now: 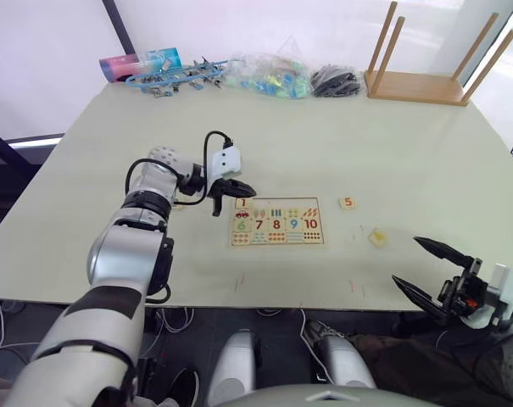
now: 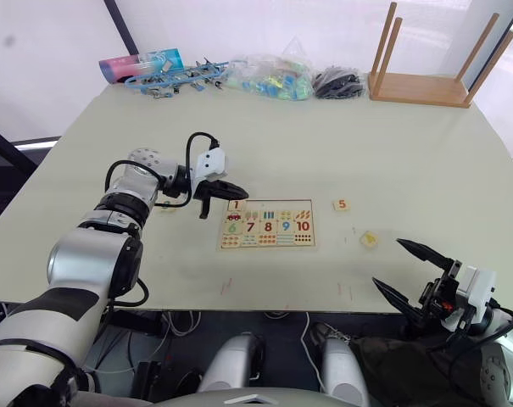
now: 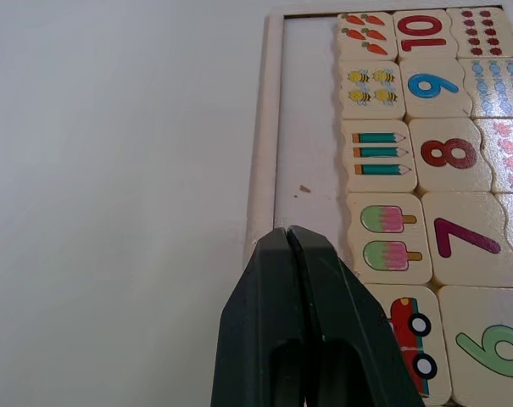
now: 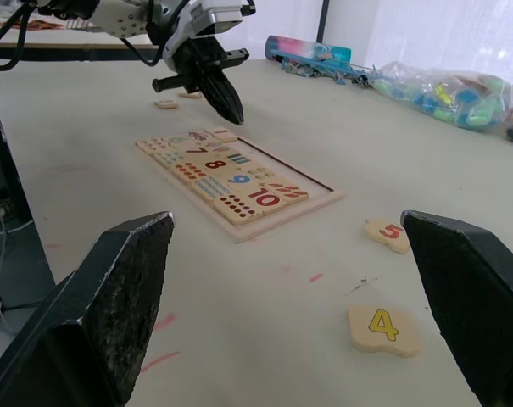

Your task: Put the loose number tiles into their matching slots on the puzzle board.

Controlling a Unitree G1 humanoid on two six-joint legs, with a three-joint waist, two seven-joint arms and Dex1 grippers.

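Tiles (image 1: 348,203) off board (image 1: 277,242): two.

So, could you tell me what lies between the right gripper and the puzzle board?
In the right wrist view, the yellow 4 tile and the 5 tile lie between the right gripper and the puzzle board; otherwise bare table.

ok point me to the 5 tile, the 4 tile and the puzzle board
5 tile (image 1: 348,203), left eye view, on its orange digit
4 tile (image 4: 382,327), right wrist view, on its yellow digit
puzzle board (image 1: 277,242), left eye view, on its near edge
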